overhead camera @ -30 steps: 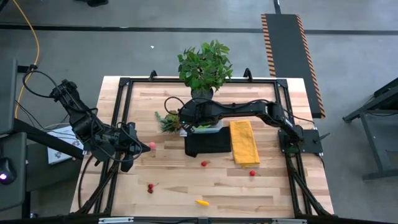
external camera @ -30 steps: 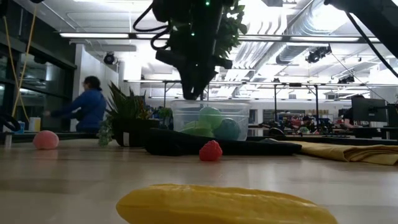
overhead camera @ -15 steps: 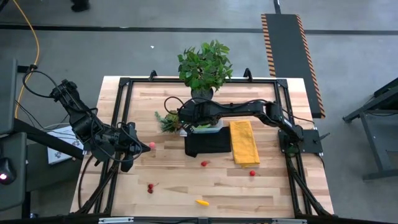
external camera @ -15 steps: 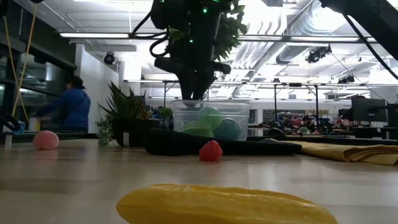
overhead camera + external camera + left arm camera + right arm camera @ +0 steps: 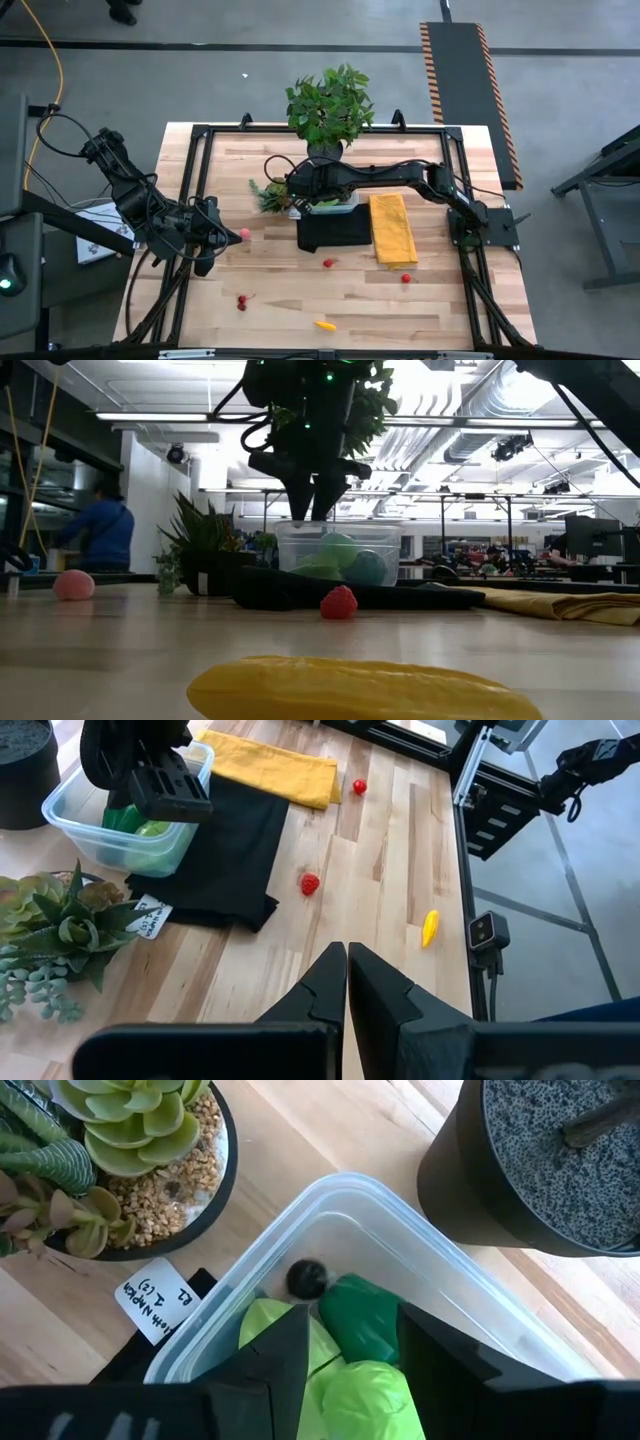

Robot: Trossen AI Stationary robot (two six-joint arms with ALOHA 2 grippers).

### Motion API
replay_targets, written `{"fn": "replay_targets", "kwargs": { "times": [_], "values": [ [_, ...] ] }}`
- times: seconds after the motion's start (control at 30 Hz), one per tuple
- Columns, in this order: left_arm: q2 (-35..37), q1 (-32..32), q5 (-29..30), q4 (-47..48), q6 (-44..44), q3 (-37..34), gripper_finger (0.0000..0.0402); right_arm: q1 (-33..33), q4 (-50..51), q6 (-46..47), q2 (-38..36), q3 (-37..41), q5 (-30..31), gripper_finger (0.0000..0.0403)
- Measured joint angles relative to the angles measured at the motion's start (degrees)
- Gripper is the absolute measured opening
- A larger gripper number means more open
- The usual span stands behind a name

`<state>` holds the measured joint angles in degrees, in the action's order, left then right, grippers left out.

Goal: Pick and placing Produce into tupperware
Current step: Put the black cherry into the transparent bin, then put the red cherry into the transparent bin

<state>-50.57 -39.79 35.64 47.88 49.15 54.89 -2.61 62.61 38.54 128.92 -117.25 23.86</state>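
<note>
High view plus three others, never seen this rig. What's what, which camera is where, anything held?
Two dark robot arms work at a wooden table. The high view looks straight down; the low view sits at table-top level; each wrist view rides on one arm. The right arm reaches over the tupperware, jaws open above the green produce inside, holding nothing. The left arm waits at the table's left edge, jaws shut and empty. Loose on the table: a red berry, cherries, a yellow piece. Also a black cloth, yellow cloth and potted plant.
</note>
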Motion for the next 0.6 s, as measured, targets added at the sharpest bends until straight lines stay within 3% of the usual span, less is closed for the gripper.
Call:
{"fn": "replay_targets", "kwargs": {
  "times": [0.6],
  "values": [
    [0.0, 0.0, 0.0, 0.2, 0.0, 0.0, 0.0005, 2.6, -0.6, 1.5, 0.1, -0.9, 0.0, 0.0145]
  ]
}}
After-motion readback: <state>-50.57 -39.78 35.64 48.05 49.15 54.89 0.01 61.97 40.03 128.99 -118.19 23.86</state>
